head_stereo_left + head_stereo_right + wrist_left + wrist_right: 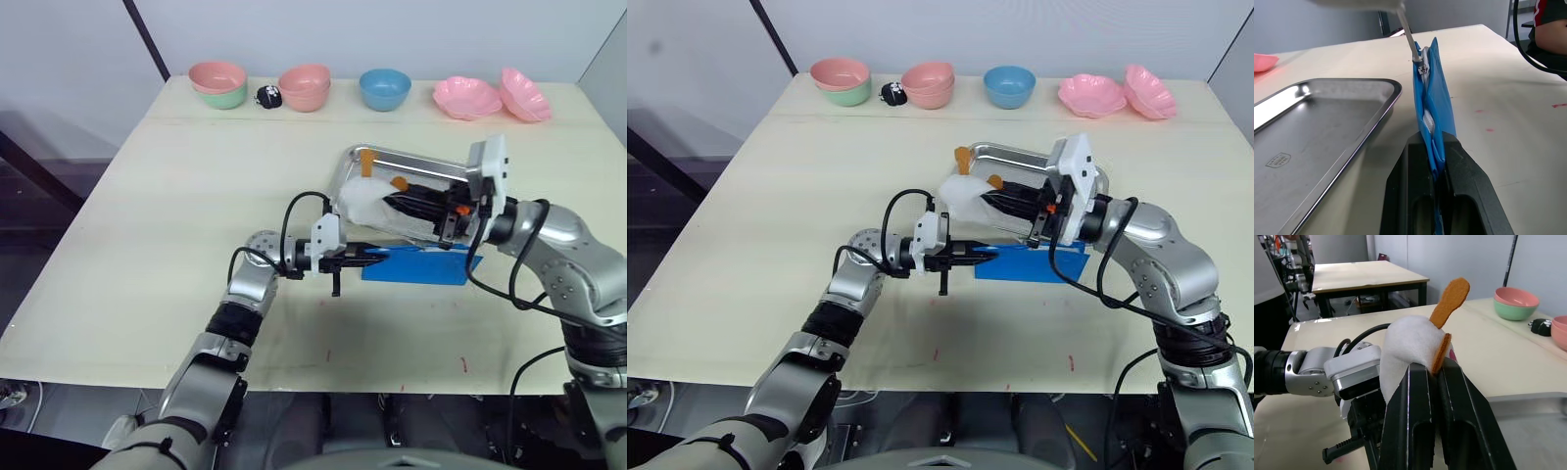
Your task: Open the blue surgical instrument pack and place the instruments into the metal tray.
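The blue surgical instrument pack [421,265] is held on edge just in front of the metal tray [431,172]. My left gripper [377,258] is shut on the pack's left edge. In the left wrist view the blue fabric [1435,112] stands on edge between the black fingers [1469,171], with a zipper pull at its far end. My right gripper [392,204] hovers over the tray's left part, shut on a white lump with orange bits [1415,345]. The instruments are hidden.
Along the table's back edge stand a pink bowl on a green one [217,83], stacked pink bowls [305,86], a small black object [268,95], a blue bowl [384,88] and two pink scalloped dishes [467,97]. A person's sleeve [1550,24] is beyond the table.
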{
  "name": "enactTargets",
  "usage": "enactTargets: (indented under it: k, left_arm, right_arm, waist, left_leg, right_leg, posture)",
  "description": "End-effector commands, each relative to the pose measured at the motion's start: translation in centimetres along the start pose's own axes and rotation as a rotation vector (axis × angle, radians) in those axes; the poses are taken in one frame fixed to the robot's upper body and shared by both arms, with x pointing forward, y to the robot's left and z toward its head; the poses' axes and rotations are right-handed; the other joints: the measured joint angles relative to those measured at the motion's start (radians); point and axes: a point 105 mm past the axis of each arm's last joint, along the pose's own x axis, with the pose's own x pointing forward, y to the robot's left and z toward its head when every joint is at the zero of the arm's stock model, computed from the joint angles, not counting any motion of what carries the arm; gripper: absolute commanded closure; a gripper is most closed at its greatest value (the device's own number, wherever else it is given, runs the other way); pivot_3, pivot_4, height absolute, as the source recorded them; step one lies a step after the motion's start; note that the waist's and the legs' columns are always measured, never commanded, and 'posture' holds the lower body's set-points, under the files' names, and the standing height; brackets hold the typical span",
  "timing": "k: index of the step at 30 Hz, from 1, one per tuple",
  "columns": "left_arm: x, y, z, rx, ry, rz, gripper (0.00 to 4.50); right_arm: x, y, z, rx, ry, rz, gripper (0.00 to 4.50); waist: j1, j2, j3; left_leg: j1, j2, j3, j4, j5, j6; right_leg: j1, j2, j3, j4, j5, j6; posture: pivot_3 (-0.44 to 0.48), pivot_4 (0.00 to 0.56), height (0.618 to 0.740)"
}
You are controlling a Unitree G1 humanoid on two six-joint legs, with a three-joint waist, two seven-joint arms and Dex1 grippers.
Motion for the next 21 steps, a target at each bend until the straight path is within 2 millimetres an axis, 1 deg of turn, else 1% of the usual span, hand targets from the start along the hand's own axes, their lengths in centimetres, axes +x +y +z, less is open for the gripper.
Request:
enactTargets:
  k: [1, 3, 4, 7, 8, 10, 14, 16, 18, 19, 20, 21]
  left_arm:
    - [0.5, -0.4, 0.1, 0.009, 0.004, -0.024, 4.50]
    - [0.4, -0.3, 0.1, 0.003, 0.004, -0.017, 4.50]
    - [0.3, -0.3, 0.0, -0.004, 0.006, -0.015, 4.50]
    - [0.2, -0.5, 0.0, -0.035, -0.011, -0.019, 4.50]
    - [0.2, -0.6, -0.1, -0.042, -0.012, -0.024, 4.50]
    - [0.2, -0.6, -0.3, -0.041, 0.001, -0.028, 4.50]
    - [0.5, -0.8, 0.2, -0.047, -0.035, -0.067, 4.50]
    - [0.5, -0.7, 0.3, -0.046, -0.032, -0.061, 4.50]
    - [0.5, -0.6, 0.2, -0.043, -0.021, -0.057, 4.50]
    - [0.5, -0.6, 0.2, -0.044, -0.021, -0.056, 4.50]
    - [0.4, -0.6, 0.2, -0.044, -0.020, -0.056, 4.50]
    - [0.4, -0.6, 0.1, -0.044, -0.018, -0.057, 4.50]
  right_arm:
    - [-0.1, 1.4, 1.8, -0.073, -0.060, 0.054, 4.49]
    - [-1.0, 1.6, 1.5, -0.073, -0.043, 0.057, 4.49]
    - [-1.4, 2.0, 1.5, -0.071, -0.038, 0.077, 4.49]
    - [-2.1, 4.4, 1.2, -0.050, -0.030, 0.176, 4.49]
    - [-2.2, 5.0, 0.8, -0.067, -0.006, 0.196, 4.49]
    - [-2.2, 5.6, -0.5, -0.127, 0.057, 0.216, 4.49]
    - [-2.0, 5.9, -3.6, -0.298, 0.178, 0.225, 4.49]
    - [-2.4, 5.8, -5.5, -0.383, 0.269, 0.235, 4.49]
    - [-2.8, 5.7, -6.5, -0.419, 0.315, 0.242, 4.49]
    - [-3.1, 6.0, -6.6, -0.388, 0.315, 0.246, 4.49]
    - [-3.3, 6.1, -6.4, -0.370, 0.304, 0.234, 3.84]
    - [-3.3, 6.1, -6.1, -0.354, 0.292, 0.225, 3.52]
  waist:
    - [0.002, 0.000, 0.000]
    - [0.003, 0.000, 0.000]
    - [0.002, 0.000, 0.000]
    - [0.001, 0.000, 0.000]
    - [0.000, 0.000, 0.000]
    - [0.000, 0.000, 0.000]
    - [-0.001, 0.000, 0.000]
    - [0.001, 0.000, 0.000]
    - [0.001, 0.000, 0.000]
    - [0.001, 0.000, 0.000]
    - [0.001, 0.000, 0.000]
    - [0.001, 0.000, 0.000]
  left_leg:
    - [0.000, 0.000, -0.001, 0.000, 0.000, 0.000]
    - [-0.002, 0.000, -0.002, 0.001, 0.000, 0.000]
    - [-0.003, 0.000, -0.002, 0.002, 0.000, 0.000]
    - [-0.003, 0.000, -0.003, 0.002, 0.000, 0.000]
    - [-0.003, 0.000, -0.003, 0.002, 0.000, 0.000]
    - [-0.003, 0.000, -0.004, 0.002, 0.000, 0.000]
    - [-0.003, 0.000, -0.004, 0.004, 0.000, 0.000]
    - [-0.003, -0.001, -0.004, 0.005, 0.000, 0.000]
    - [-0.003, -0.001, -0.004, 0.006, 0.000, 0.000]
    - [-0.004, -0.002, -0.004, 0.006, 0.000, 0.000]
    - [-0.004, -0.002, -0.004, 0.006, 0.000, 0.000]
    - [-0.004, -0.002, -0.005, 0.006, 0.000, 0.000]
  right_leg:
    - [0.000, 0.000, -0.001, 0.000, 0.000, 0.000]
    - [0.000, 0.000, -0.002, 0.000, 0.000, 0.000]
    - [-0.001, 0.000, -0.003, 0.000, 0.000, 0.000]
    - [-0.001, -0.001, -0.003, -0.001, 0.000, 0.000]
    - [0.000, 0.000, -0.003, -0.001, 0.000, 0.000]
    - [-0.001, 0.000, -0.004, 0.000, 0.000, 0.000]
    - [0.000, 0.000, -0.004, 0.001, 0.000, 0.000]
    - [0.000, 0.000, -0.005, 0.001, 0.000, 0.000]
    - [0.000, 0.000, -0.005, 0.001, 0.000, 0.000]
    - [0.000, 0.000, -0.005, 0.001, 0.000, 0.000]
    - [0.000, 0.000, -0.005, 0.001, 0.000, 0.000]
    - [0.000, 0.000, -0.005, 0.001, 0.000, 0.000]
  posture:
    - [0.000, 0.150, 0.740]
    - [0.000, 0.150, 0.740]
    - [0.000, 0.150, 0.740]
    - [0.000, 0.150, 0.740]
    - [0.000, 0.150, 0.740]
    - [0.000, 0.150, 0.740]
    - [0.000, 0.150, 0.740]
    - [0.000, 0.150, 0.740]
    - [0.000, 0.150, 0.740]
    - [0.000, 0.150, 0.740]
    - [0.000, 0.150, 0.740]
    - [0.000, 0.150, 0.740]
